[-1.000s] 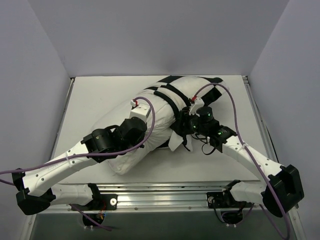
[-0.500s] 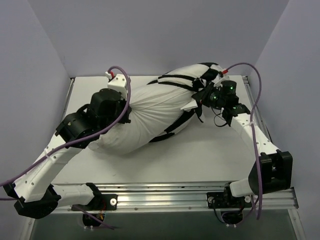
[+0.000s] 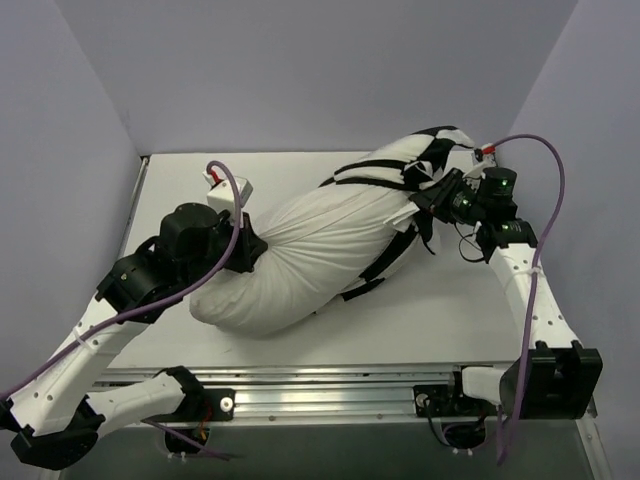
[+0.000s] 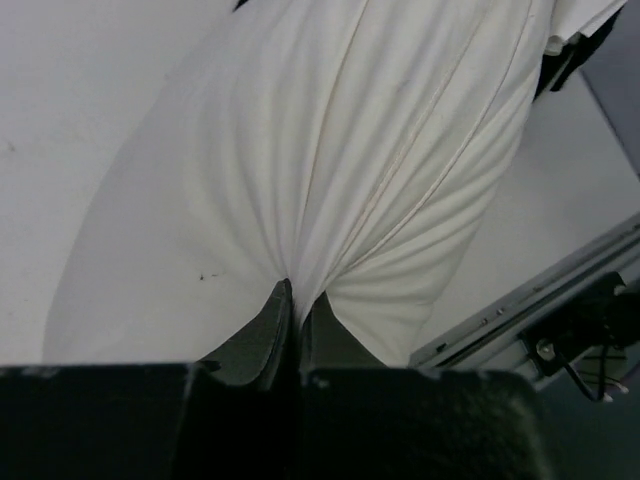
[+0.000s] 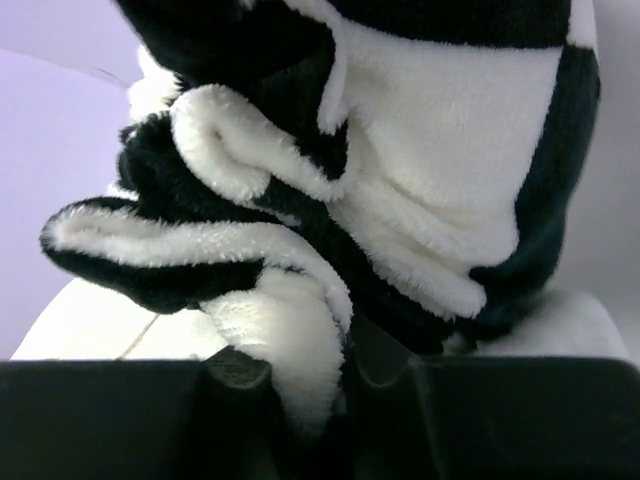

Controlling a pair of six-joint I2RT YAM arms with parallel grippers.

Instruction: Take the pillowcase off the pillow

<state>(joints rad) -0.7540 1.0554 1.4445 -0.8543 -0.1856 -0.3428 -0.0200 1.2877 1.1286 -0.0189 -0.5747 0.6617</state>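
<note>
The plump white pillow (image 3: 310, 245) is held up slantwise above the table, its near-left end bare. The black and white checkered pillowcase (image 3: 425, 160) is bunched over its far right end, with black strips trailing along the pillow. My left gripper (image 3: 252, 250) is shut on a pinch of the pillow's white cloth; the cloth fans out from the gripper in the left wrist view (image 4: 292, 300). My right gripper (image 3: 432, 197) is shut on a fold of the fluffy pillowcase (image 5: 300, 340), which fills the right wrist view.
The white table (image 3: 440, 310) is walled by purple panels at the back and both sides. A metal rail (image 3: 330, 385) with the arm bases runs along the near edge; it also shows in the left wrist view (image 4: 540, 290).
The left gripper moved up a little with the pillow's end, the right gripper moved to the far right with the pillowcase. The pillow is stretched out and more of it is bare.
</note>
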